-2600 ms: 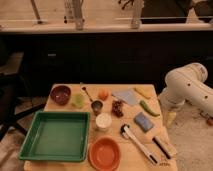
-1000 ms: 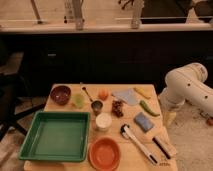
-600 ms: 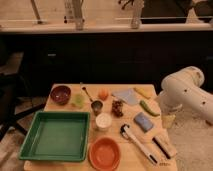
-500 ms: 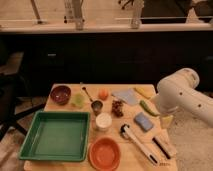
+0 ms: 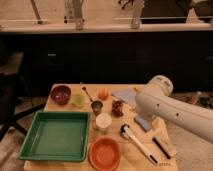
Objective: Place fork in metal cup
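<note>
Lying flat on the table (image 5: 129, 159), the fork (image 5: 87, 93) was just beside the metal cup (image 5: 96, 106), not in it (nothing done yet, by my read). Pick-up and drop both remained. The gripper sat hidden behind the white arm (image 5: 175, 110) at the table's right side; open or closed, I couldn't tell. One fork, one metal cup, one white cup (image 5: 103, 121), one green cup (image 5: 77, 100).

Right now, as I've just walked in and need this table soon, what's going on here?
A one-armed robot is set to put the fork in the metal cup. The fork lies untouched on the table, just behind the cup. The white arm leans over the table's right side, apart from both; its tool is hidden behind the arm.
</note>
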Robot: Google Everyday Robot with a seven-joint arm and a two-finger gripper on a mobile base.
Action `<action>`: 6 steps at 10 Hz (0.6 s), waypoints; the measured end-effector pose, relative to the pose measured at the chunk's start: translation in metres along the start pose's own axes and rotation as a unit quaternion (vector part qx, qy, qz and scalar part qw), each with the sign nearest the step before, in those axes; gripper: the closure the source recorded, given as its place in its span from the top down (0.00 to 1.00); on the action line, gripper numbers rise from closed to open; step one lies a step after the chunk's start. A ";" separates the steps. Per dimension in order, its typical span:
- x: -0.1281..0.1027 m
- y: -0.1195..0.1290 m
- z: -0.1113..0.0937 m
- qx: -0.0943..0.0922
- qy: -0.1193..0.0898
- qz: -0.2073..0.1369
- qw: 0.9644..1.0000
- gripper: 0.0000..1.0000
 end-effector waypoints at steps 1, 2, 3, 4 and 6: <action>-0.002 -0.001 0.000 0.000 0.000 -0.009 1.000 0.80; -0.002 -0.001 0.000 0.000 0.000 -0.009 1.000 0.80; -0.002 -0.001 0.000 0.000 0.000 -0.009 1.000 0.80; -0.002 -0.001 0.000 0.000 0.000 -0.009 1.000 0.80; -0.005 0.000 0.001 0.012 0.003 -0.001 1.000 0.80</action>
